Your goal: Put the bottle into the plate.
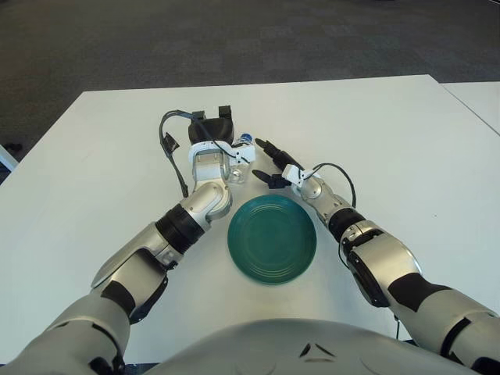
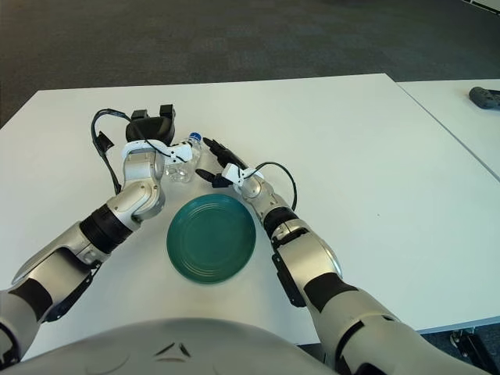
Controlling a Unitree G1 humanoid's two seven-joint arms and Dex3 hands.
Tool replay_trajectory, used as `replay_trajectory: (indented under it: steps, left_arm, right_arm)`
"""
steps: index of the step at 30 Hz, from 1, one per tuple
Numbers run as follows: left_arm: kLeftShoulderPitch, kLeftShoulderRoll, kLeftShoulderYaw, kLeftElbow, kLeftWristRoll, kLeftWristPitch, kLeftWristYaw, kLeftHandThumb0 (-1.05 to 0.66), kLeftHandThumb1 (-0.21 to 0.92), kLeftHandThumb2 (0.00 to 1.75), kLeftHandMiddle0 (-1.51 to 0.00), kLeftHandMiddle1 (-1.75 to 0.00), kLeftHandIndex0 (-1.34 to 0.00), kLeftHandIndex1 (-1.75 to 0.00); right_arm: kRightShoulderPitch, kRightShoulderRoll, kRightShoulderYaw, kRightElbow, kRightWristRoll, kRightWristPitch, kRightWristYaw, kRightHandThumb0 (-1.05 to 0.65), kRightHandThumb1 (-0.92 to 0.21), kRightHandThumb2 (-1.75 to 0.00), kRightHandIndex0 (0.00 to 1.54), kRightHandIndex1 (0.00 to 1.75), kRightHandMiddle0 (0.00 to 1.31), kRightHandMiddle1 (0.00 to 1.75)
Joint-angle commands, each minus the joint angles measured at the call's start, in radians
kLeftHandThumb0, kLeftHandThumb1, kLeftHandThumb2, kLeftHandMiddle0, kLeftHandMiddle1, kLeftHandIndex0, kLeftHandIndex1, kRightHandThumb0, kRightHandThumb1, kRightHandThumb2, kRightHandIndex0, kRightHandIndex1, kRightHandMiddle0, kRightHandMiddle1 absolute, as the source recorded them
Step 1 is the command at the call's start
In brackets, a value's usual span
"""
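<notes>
A small clear bottle [image 1: 241, 166] with a blue cap is on the white table [image 1: 406, 148], just beyond the far-left rim of the round green plate [image 1: 272, 238]. My left hand [image 1: 212, 131] is right against the bottle's left side. Its two black fingers point up and away from the bottle, and a white bracket on its wrist lies across the bottle's front. My right hand [image 1: 271, 164] sits just to the right of the bottle with its black fingers spread, holding nothing. The plate holds nothing.
A black cable [image 1: 167, 144] loops off my left wrist. Dark carpet lies beyond the table's far edge. A second white table [image 2: 469, 117] stands to the right with a dark object [image 2: 485, 96] on it.
</notes>
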Motion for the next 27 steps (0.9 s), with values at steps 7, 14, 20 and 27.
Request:
replay_trajectory:
  steps: [7,14,20,27]
  left_arm:
    - [0.032,-0.026,0.018,-0.001,0.034,-0.009,-0.003,-1.05,0.92,0.63,-0.09,-0.81,0.00,-1.02]
    - [0.033,-0.039,0.025,0.016,0.027,-0.025,-0.001,-1.05,0.92,0.64,-0.11,-0.72,0.00,-1.01]
    - [0.044,-0.045,0.037,0.016,0.018,-0.046,0.005,-1.05,0.92,0.66,-0.12,-0.69,0.00,-0.99]
    - [0.059,-0.065,0.055,0.033,0.006,-0.069,0.022,-1.05,0.92,0.65,-0.11,-0.68,0.00,-0.89]
  right_arm:
    - [0.008,-0.099,-0.087,0.071,0.062,0.086,0.063,-1.05,-0.92,-0.67,0.08,0.01,0.02,0.06]
    - [0.000,-0.132,-0.124,0.063,0.071,0.126,-0.017,-1.04,-0.92,-0.62,0.11,0.01,0.01,0.11]
    - [0.022,-0.202,-0.173,0.034,0.103,0.108,-0.010,-1.00,-0.92,-0.61,0.16,0.02,0.00,0.24]
    - [0.023,-0.268,-0.256,0.029,0.169,0.122,0.005,-0.97,-0.92,-0.58,0.16,0.01,0.00,0.32]
